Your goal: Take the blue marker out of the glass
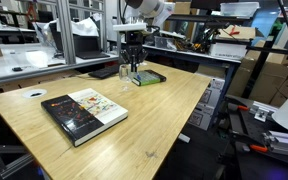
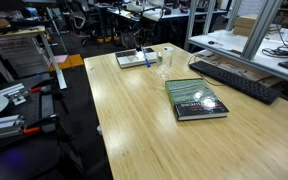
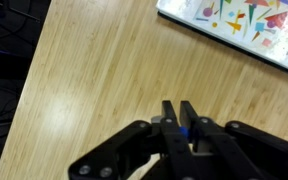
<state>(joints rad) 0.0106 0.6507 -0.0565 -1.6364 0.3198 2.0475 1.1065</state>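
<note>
Gripper [image 3: 179, 108] tight on blue marker [image 3: 188, 131], wrist view and exterior view 2

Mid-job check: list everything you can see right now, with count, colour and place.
table: one, light wood, holds the items below.
book: one, dark cover with colourful pictures, at the table end away from the arm.
flat green item: one, on the table beside the gripper.
glass: one, clear, upright near the flat green item.
blue marker: one; it hangs down, pinched between the fingers.
keyboard: one, black, on the same table.
gripper: one, black, closed on the marker.
arm: one, white, above the table's end.
</note>
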